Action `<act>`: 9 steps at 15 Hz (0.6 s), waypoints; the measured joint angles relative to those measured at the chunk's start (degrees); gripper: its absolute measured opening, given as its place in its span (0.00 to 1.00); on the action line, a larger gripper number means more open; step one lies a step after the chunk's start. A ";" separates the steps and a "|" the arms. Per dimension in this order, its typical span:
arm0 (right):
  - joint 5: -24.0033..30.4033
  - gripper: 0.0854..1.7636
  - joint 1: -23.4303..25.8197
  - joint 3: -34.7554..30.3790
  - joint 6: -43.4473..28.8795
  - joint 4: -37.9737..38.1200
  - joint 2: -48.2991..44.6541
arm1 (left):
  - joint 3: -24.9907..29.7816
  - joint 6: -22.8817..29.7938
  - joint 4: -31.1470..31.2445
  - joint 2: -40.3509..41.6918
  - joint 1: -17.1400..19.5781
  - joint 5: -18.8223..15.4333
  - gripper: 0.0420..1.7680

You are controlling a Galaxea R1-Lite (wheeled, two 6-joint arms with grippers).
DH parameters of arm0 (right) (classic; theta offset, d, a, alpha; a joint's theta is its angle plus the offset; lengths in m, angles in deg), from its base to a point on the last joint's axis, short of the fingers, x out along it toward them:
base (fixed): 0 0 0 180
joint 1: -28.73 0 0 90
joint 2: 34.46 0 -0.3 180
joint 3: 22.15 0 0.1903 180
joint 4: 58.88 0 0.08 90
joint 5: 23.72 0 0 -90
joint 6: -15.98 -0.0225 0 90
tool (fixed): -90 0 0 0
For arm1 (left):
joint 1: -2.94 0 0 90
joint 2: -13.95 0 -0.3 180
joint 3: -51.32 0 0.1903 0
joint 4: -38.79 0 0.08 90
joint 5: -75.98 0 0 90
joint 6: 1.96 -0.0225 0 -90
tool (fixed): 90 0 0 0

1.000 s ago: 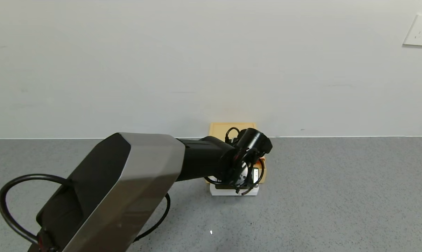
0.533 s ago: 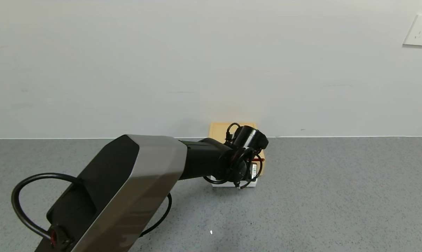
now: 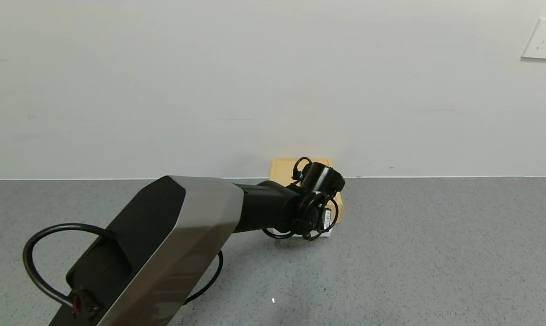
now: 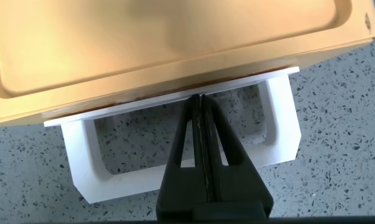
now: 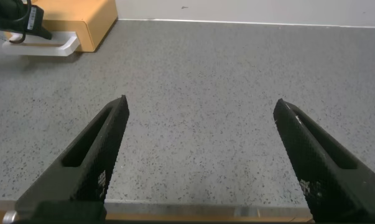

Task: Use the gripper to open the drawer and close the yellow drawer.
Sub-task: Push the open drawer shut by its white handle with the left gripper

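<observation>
The pale-yellow drawer unit stands on the counter against the wall. Its white loop handle just peeks out in front. In the left wrist view the yellow drawer fills the far side and the white handle lies before it. My left gripper is shut and holds nothing. Its joined fingers pass over the handle's front bar, with the tips against the white drawer front. In the head view the left gripper covers the drawer's front. My right gripper is open and empty, well above the counter, well apart from the drawer.
The grey speckled counter runs wide on both sides of the drawer. The white wall rises right behind it, with a socket plate at upper right. My left arm's silver-grey housing fills the lower left.
My left gripper has moved toward the wall. The white drawer front and handle have slid back with it, so less white shows in front of the yellow box.
</observation>
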 joint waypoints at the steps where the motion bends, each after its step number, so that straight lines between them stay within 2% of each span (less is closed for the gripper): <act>1: 0.02 0.97 0.00 0.00 0.00 0.00 0.00 | -0.02 -0.13 0.00 -0.02 0.00 0.51 0.04; 6: 0.00 0.97 0.00 0.00 0.00 0.02 0.00 | 0.30 -0.30 0.17 0.39 0.02 1.12 0.04; 9: 0.04 0.97 0.00 0.00 0.00 0.02 0.00 | 2.23 0.11 2.07 3.56 -0.22 1.04 0.04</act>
